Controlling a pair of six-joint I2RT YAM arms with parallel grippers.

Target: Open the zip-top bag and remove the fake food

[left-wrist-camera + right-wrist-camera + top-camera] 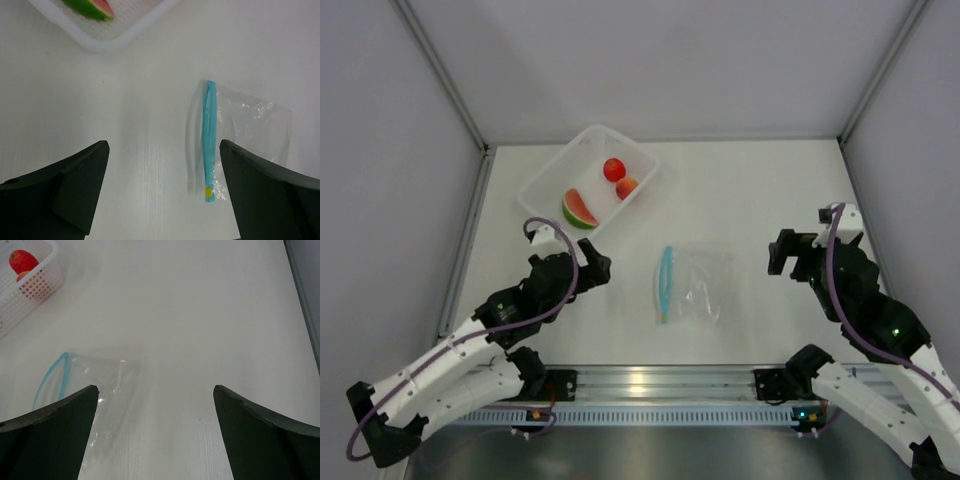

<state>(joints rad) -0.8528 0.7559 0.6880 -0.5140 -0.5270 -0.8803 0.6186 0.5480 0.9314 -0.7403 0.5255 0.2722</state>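
Observation:
The clear zip-top bag (pixel 695 285) lies flat and empty on the table, its light blue zip strip (pixel 665 283) along its left edge. It also shows in the left wrist view (pixel 250 130) and in the right wrist view (pixel 95 390). The watermelon wedge (pixel 578 210), the red tomato ball (pixel 613 169) and the orange-peach fruit (pixel 627 187) lie in the white basket (pixel 548 180). My left gripper (pixel 598 270) is open and empty, left of the bag. My right gripper (pixel 788 255) is open and empty, right of the bag.
The white mesh-sided basket stands at the back left, also seen in the left wrist view (pixel 125 35) and the right wrist view (pixel 35 285). Grey walls enclose the table on the left, back and right. A metal rail (pixel 660 385) runs along the near edge.

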